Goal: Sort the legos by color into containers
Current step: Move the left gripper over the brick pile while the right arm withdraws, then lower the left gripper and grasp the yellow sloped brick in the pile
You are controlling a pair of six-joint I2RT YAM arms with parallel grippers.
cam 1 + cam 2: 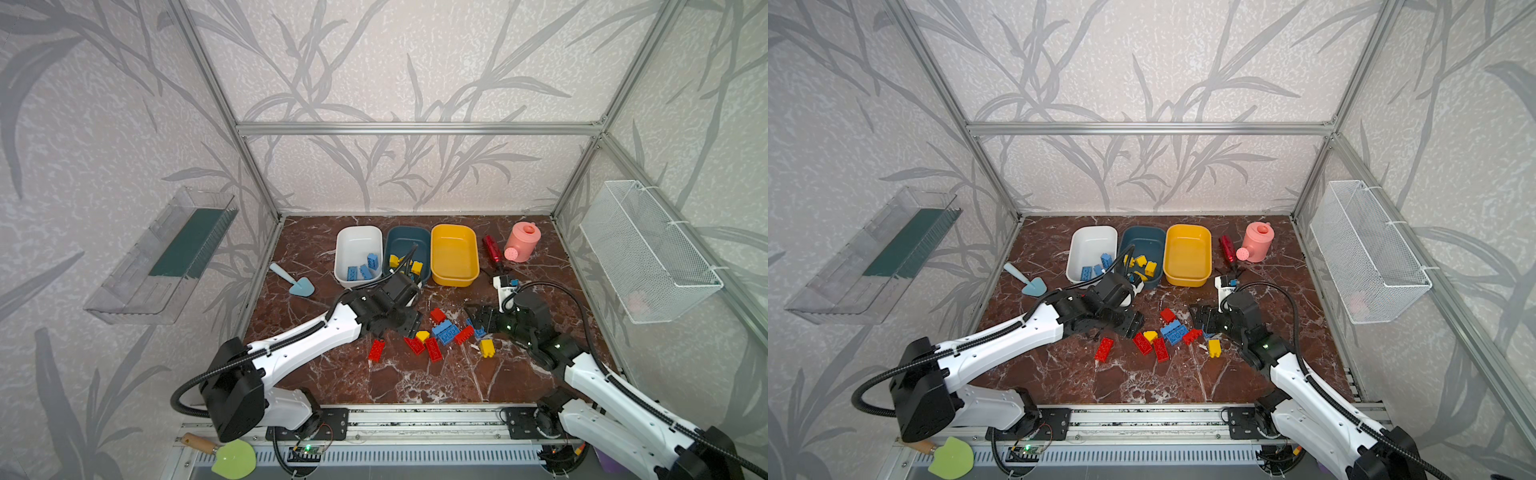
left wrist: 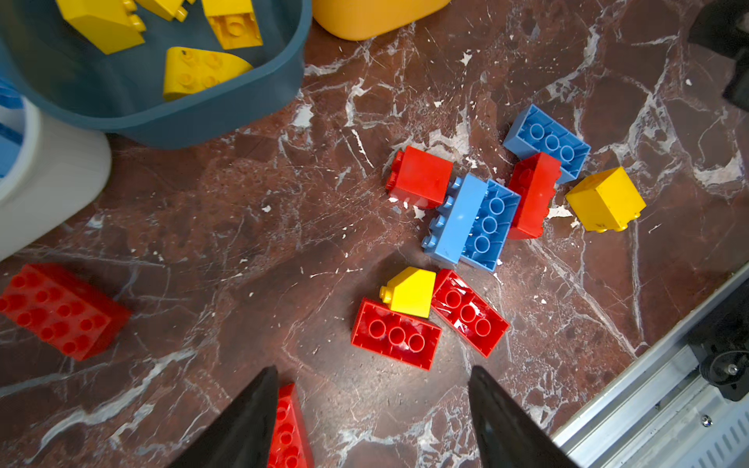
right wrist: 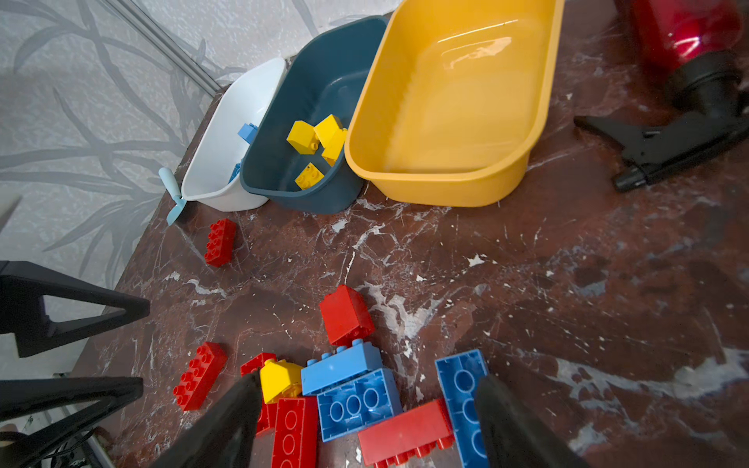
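- Right wrist view: loose legos [image 3: 352,401] in red, blue and yellow cluster on the tabletop [image 3: 567,283], right under the right end effector [image 3: 369,379], which is spread wide and grasping nothing.
- In a top view, the white tub [image 1: 355,243] holds blue bricks [image 1: 365,266], the teal tub [image 1: 409,239] holds yellow bricks [image 1: 417,267], and the yellow tub [image 1: 453,253] is bare.
- The left end effector [image 2: 373,368] is released and hovers beside the cluster. A red brick [image 2: 287,425] lies on the tabletop below.

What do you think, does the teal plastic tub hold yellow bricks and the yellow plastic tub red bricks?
Not quite: the right wrist view shows the yellow plastic tub empty; the teal plastic tub does hold yellow bricks.
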